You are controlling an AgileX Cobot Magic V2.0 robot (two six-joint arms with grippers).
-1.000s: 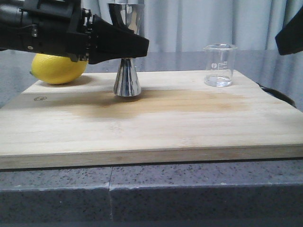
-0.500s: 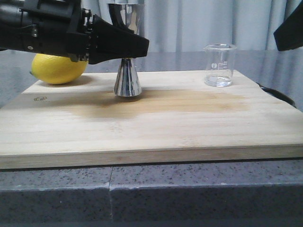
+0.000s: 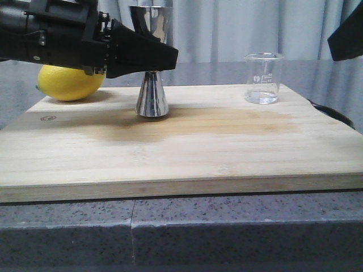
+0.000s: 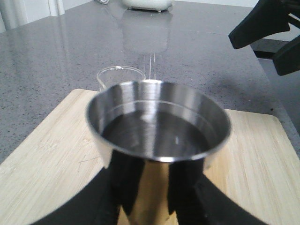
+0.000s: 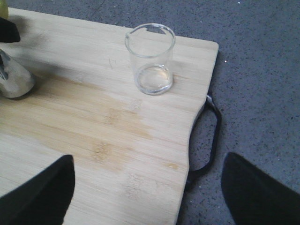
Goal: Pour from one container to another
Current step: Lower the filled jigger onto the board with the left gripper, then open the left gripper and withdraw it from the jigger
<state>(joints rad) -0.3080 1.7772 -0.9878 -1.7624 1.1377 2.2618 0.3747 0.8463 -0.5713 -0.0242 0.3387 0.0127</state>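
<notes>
**Steel jigger gripped, glass beaker not yet taken**

Steel is at the left: the jigger (image 3: 152, 93) is held upright just above the wooden board (image 3: 181, 153), near the lemon (image 3: 69, 82) at the board's far left corner. The left tool (image 3: 148, 55) comes in from the left, almost level, and its dark fingers (image 4: 185, 190) are closed around the narrow waist of the jigger. In the left wrist view the upper cup seems to hold some liquid, but I cannot be sure. The foot of the jigger looks to hang just above the board, so I judge it has not yet been set down.

Further right, well apart from the jigger, the small clear beaker (image 3: 263, 78) stands upright near the far right edge of the board, beside its dark handle (image 5: 210, 140). It looks nearly empty, with only a thin film at the bottom.

At the far right, the right tool (image 5: 145, 187) hangs above the board with its two fingers spread wide and nothing between them.

The task does not name the pouring vessel, but the next move probably calls for the left tool to open and let the jigger down onto the board without tipping it.
</notes>
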